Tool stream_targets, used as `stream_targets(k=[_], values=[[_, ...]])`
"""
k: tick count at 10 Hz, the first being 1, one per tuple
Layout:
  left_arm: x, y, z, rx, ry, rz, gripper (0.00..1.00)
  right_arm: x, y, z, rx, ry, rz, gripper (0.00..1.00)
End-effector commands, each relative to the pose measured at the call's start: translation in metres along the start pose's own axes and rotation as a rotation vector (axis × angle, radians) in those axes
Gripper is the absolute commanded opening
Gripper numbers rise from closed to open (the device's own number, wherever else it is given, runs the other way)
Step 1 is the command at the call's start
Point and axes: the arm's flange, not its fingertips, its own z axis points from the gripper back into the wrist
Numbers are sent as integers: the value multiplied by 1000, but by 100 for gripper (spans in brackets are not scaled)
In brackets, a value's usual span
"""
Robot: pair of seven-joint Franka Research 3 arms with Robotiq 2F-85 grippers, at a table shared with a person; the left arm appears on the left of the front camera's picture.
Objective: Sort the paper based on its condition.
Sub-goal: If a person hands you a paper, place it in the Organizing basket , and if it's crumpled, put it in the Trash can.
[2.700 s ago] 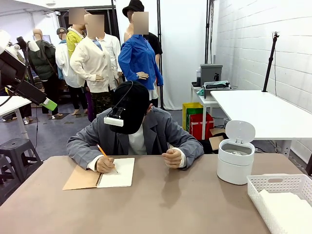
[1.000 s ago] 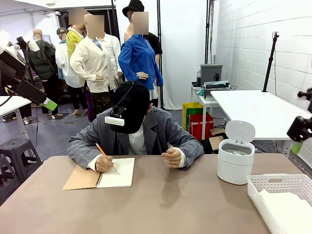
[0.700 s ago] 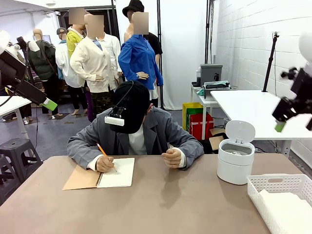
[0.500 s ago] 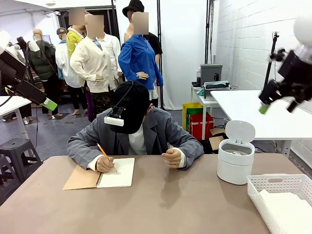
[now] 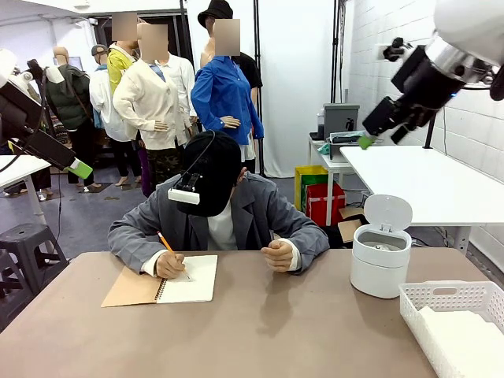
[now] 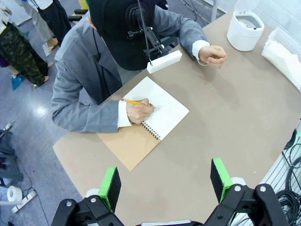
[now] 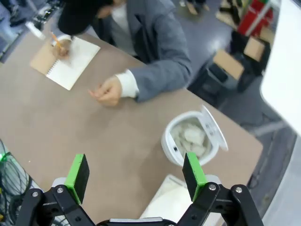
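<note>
Waiting up high, left gripper [image 6: 165,181], and moving up high, right gripper [image 7: 135,175], jaws wide and empty, likely for a loose sheet from the spiral notebook [image 6: 167,113]

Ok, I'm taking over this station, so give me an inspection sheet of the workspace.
Surface: brown table, nothing spilled.
Job's things: flat paper in white basket; crumpled paper in open bin.
Clutter: notebook, person's hand writing in it with pencil.
Grippers: left gripper open, right gripper open, both empty above the table.
Cables: black bundle beside table edge.
Surroundings: white side table, red box.
</note>
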Motion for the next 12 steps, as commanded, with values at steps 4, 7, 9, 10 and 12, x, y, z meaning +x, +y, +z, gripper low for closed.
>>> stream_targets(k=[4, 7, 9, 10, 12], values=[[-1, 0, 0, 1, 0, -3, 100, 12, 41, 0, 205, -141, 214, 100], [-1, 0, 0, 1, 0, -3, 100, 18, 75, -7, 239, -170, 296, 100], [-1, 0, 0, 1, 0, -3, 100, 26, 92, -21, 268, -122, 305, 100], [-1, 0, 0, 1, 0, -3, 100, 29, 92, -26, 222, -92, 265, 100], [-1, 0, 0, 1, 0, -3, 100, 23, 92, -10, 243, -120, 297, 100]])
